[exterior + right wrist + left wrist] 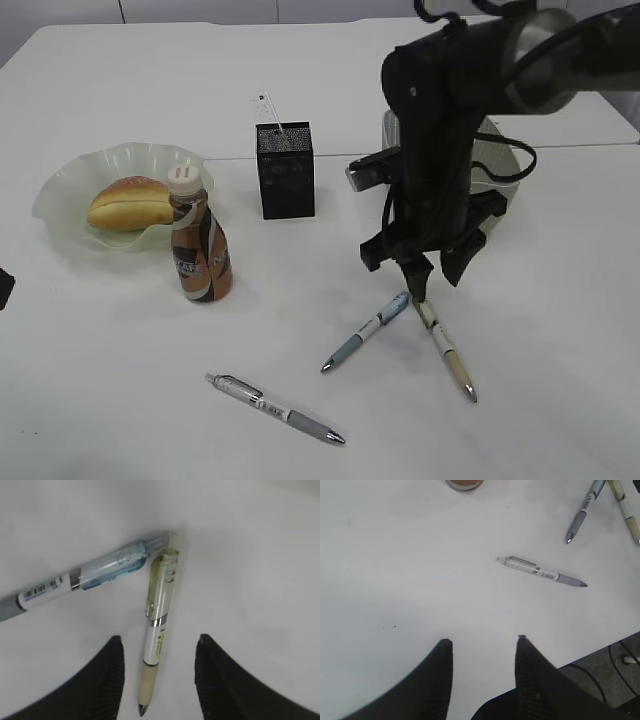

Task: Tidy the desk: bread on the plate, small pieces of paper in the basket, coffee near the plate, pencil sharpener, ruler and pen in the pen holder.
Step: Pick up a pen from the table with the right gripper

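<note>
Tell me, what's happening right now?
Right gripper open, straddling yellow-green pen. Left gripper open, empty. Blue pen touches the target's top end.

Matte black right arm, grey metallic joint; black cables; ribbed black fingers

The bread lies on the plate near the worktop's left edge, the coffee just in front; three pens lie toward the front edge.

Bread on plate — coffee upright beside.
</note>
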`<state>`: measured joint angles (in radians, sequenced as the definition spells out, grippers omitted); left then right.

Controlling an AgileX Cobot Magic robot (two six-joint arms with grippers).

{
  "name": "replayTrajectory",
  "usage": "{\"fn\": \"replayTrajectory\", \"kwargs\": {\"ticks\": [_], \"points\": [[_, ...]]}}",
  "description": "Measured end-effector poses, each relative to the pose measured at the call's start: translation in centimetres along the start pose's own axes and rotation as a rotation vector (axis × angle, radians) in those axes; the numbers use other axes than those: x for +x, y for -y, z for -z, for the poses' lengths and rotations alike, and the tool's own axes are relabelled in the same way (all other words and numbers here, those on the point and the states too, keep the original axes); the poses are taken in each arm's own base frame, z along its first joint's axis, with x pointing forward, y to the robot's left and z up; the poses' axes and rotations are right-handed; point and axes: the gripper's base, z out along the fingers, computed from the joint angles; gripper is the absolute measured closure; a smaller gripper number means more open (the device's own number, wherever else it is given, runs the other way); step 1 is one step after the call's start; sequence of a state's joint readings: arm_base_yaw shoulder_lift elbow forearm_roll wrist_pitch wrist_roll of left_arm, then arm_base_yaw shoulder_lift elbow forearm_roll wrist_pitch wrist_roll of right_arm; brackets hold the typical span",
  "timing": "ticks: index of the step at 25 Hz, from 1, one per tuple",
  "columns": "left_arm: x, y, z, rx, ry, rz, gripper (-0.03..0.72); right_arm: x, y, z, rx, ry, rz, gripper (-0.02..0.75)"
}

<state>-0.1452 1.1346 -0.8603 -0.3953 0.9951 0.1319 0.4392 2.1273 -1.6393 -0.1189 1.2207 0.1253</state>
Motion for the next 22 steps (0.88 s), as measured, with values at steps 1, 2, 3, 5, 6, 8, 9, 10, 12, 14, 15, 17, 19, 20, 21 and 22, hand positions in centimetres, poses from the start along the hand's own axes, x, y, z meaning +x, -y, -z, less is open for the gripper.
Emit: {"fn": "replayTrajectory", "kwargs": {"ticks": [1, 2, 3, 5, 6, 8, 9, 10, 12, 14, 15, 17, 19, 20, 21, 22], "points": [[0.0, 0.0, 0.0, 0.000, 0.002, 0.000, 0.381, -0.1, -0.1, -0.5, -0.001, -0.010, 0.001, 0.400], [0.0, 0.0, 0.0, 0.000, 0.002, 0.000, 0.381, -0.1, -0.1, -0.8, -0.002, -0.018, 0.001, 0.400], [0.0, 0.0, 0.0, 0.000, 0.002, 0.000, 0.381, -0.1, -0.1, -0.9, -0.002, -0.020, 0.003, 0.400], [0.0, 0.1, 0.0, 0.001, 0.000, -0.004, 0.381, -0.2, -0.1, -1.2, -0.002, -0.027, 0.002, 0.400], [0.0, 0.1, 0.0, 0.002, 0.000, -0.006, 0.381, -0.2, 0.1, -1.4, -0.002, -0.032, -0.002, 0.400], [0.1, 0.4, -0.1, 0.008, -0.005, -0.019, 0.381, -0.3, 0.1, -1.9, -0.005, -0.044, -0.008, 0.402], [0.1, 0.5, -0.1, 0.010, -0.007, -0.025, 0.381, -0.3, 0.2, -2.2, -0.008, -0.050, -0.013, 0.402], [0.1, 0.6, -0.2, 0.012, -0.007, -0.031, 0.381, -0.4, 0.4, -2.3, -0.010, -0.051, -0.018, 0.402], [0.2, 0.8, -0.2, 0.015, -0.010, -0.042, 0.381, -0.5, 0.6, -2.5, -0.015, -0.047, -0.027, 0.402], [0.2, 0.8, -0.2, 0.016, -0.010, -0.047, 0.381, -0.6, 0.9, -2.7, -0.020, -0.044, -0.039, 0.402], [0.2, 0.8, -0.2, 0.016, -0.010, -0.047, 0.381, -0.6, 1.0, -3.0, -0.025, -0.044, -0.044, 0.403], [0.2, 0.8, -0.2, 0.016, -0.011, -0.051, 0.381, -0.8, 1.0, -3.4, -0.030, -0.043, -0.052, 0.402], [0.2, 0.8, -0.2, 0.016, -0.011, -0.053, 0.381, -0.9, 1.0, -3.7, -0.034, -0.037, -0.052, 0.403], [0.2, 0.8, -0.2, 0.016, -0.011, -0.053, 0.381, -1.0, 0.9, -3.9, -0.034, -0.031, -0.054, 0.403], [0.2, 0.8, -0.2, 0.016, -0.011, -0.053, 0.381, -1.1, 0.9, -4.0, -0.035, -0.027, -0.054, 0.403], [0.2, 0.8, -0.2, 0.016, -0.011, -0.053, 0.381, -1.1, 0.9, -4.0, -0.035, -0.025, -0.054, 0.403]]}}
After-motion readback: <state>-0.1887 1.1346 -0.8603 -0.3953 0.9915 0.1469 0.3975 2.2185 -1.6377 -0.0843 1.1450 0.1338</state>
